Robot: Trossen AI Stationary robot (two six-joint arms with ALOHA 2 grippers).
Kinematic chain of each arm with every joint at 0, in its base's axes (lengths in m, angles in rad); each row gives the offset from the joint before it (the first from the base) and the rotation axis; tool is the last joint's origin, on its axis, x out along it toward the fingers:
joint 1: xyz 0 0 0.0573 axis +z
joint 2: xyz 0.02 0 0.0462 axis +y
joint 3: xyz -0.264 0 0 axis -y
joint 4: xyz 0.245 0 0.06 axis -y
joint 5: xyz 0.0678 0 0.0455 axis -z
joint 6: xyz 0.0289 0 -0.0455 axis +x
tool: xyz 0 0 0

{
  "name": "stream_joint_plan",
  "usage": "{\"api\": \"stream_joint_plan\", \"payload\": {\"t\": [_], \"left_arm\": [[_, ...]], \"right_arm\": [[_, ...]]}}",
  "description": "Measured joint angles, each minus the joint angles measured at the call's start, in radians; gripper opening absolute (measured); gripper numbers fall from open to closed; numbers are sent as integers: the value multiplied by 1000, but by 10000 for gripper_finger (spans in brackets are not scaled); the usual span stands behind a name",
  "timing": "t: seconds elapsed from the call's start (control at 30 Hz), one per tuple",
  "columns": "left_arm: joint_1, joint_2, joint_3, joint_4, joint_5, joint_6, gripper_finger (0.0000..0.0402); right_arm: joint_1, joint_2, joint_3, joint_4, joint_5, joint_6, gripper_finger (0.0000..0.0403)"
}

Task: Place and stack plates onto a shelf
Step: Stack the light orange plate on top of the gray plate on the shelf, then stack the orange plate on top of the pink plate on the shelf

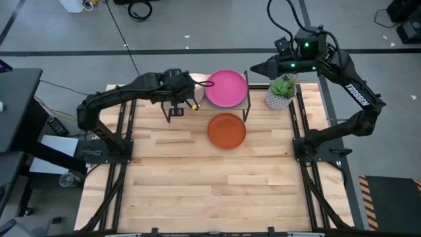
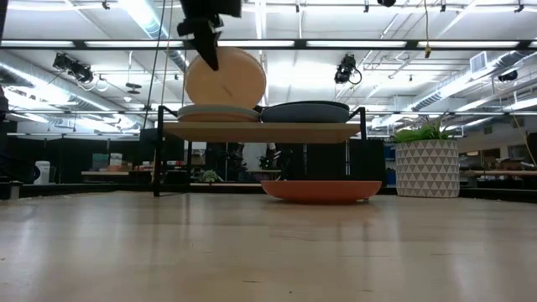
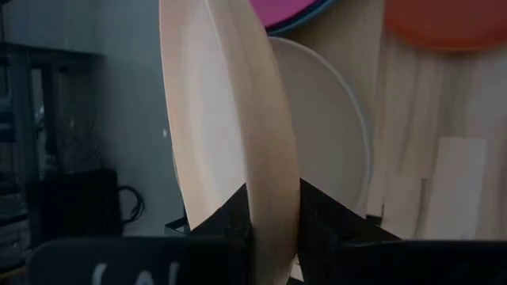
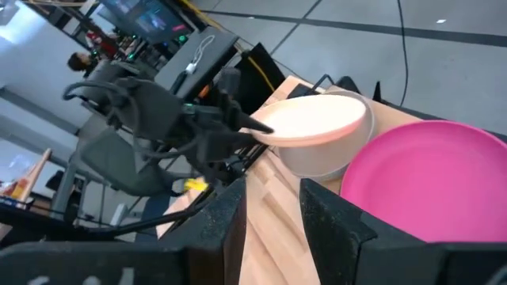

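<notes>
Left gripper (image 3: pixel 273 229) clamped on tan plate (image 3: pixel 230 134), tilted on edge above cream plate (image 4: pixel 321 158) at shelf (image 2: pixel 260 132) left end. Magenta plate (image 1: pixel 226 88) on right stack. Orange plate (image 1: pixel 227 130) on table near shelf. Right gripper (image 4: pixel 273 202) parted, empty, far right.

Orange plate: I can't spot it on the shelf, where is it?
In the high view the orange plate lies on the table, just in front of the shelf, below the magenta plate.

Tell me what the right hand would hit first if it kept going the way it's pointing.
Probably the magenta plate on the shelf, which lies just ahead of the right hand. The tan plate in the left hand is farther; depth is uncertain.
</notes>
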Motion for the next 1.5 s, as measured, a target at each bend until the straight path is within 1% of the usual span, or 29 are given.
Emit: {"api": "stream_joint_plan", "payload": {"t": [0.13, 0.23, 0.3, 0.37, 0.57, 0.63, 0.73, 0.87, 0.97, 1.0, 1.1, 1.2, 1.3, 1.37, 1.5], "left_arm": [[1, 21, 0, -8, -36, -35, 66], [1, 21, 0, -16, -36, -57, 67], [1, 22, 0, -16, -18, -57, 75], [1, 22, 0, -15, 27, -66, 93], [28, 21, 0, -13, 161, -135, 172], [50, 10, 0, -12, 221, -146, 189], [94, -21, 0, 1, 358, -188, 197], [156, -56, 0, 27, 594, -218, 192], [158, -87, 0, 76, 740, -210, 181], [148, -97, 0, 85, 764, -188, 177], [94, -109, -8, 152, 780, -156, 166], [65, -152, -97, 257, 791, -160, 156], [75, -220, -251, 391, 718, -187, 147], [105, -255, -350, 491, 711, -237, 143], [155, -330, -493, 653, 761, -343, 142]], "right_arm": [[15, 0, 0, 0, -3, -1, 126], [23, 0, 0, 0, -4, -6, 126], [27, 0, 0, 1, -3, -15, 126], [28, 0, 0, 1, -3, -25, 126], [28, 0, 0, 2, -3, -38, 126], [28, 0, 0, 2, -3, -38, 126], [28, 0, 0, 2, -2, -39, 126], [44, 0, 0, -2, -3, -37, 126], [93, 8, 0, -61, 11, -57, 126], [118, 18, 0, -95, 32, -73, 126], [206, 49, -2, -168, 123, -124, 126], [291, 76, -2, -186, 220, -146, 126], [362, 104, -2, -190, 289, -147, 126], [397, 121, -2, -192, 307, -132, 126], [477, 180, -1, -207, 308, -153, 126]]}}
